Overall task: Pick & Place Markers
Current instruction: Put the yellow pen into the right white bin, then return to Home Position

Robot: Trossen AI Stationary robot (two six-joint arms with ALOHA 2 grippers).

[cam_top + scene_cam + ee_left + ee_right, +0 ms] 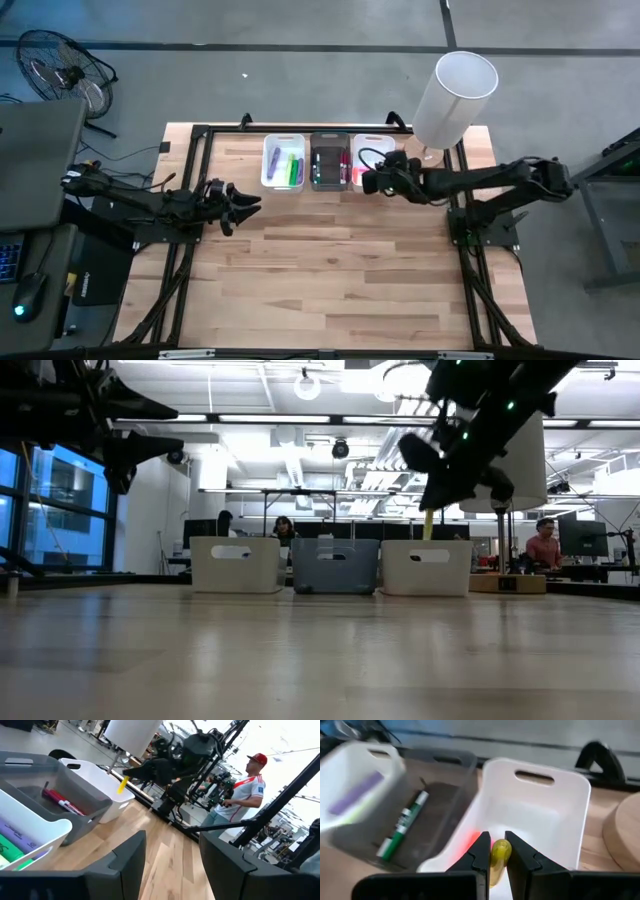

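Over the right bin (535,805), at the high view's upper middle, my right gripper (495,852) is clamped on a yellow marker (499,851) hanging upright. It looks light, stiff and slick, so near its upper end is where I pinch. My left gripper (238,205) waits at centre-left, jaws apart.

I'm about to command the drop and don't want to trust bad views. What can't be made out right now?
- Low view: the bins' contents, hidden by their walls, e.g. the right white bin.
- Right wrist view: the yellow marker, its lower length hidden behind the right gripper's fingers.
- High view: the same marker, hidden under the gripper.
- Left wrist view: the left white bin, cut off by the edge; the left gripper waits open.
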